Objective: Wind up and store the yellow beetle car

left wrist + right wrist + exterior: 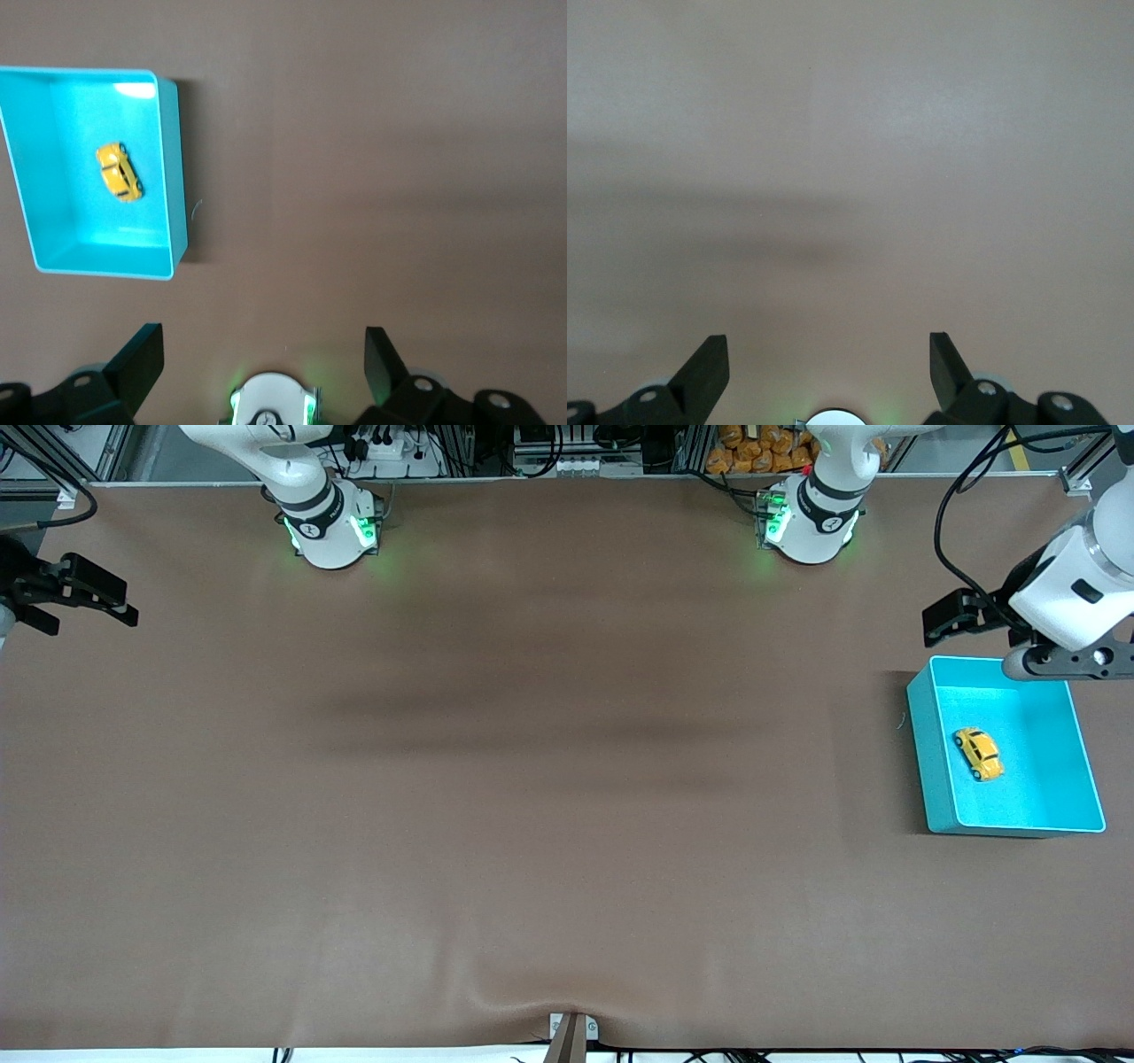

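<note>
The yellow beetle car (978,754) (119,173) lies on the floor of the turquoise bin (921,753) (170,177), which stands at the left arm's end of the table. My left gripper (935,624) (263,336) hangs open and empty over the brown mat, just off the bin's corner that lies farther from the front camera. At the right arm's end of the table my right gripper (93,622) (828,341) hangs open over bare mat, holding nothing.
A brown mat (532,779) covers the whole table. The two arm bases (332,531) (811,527) stand along the edge farthest from the front camera. A small bracket (569,1035) sits at the nearest edge, where the mat puckers.
</note>
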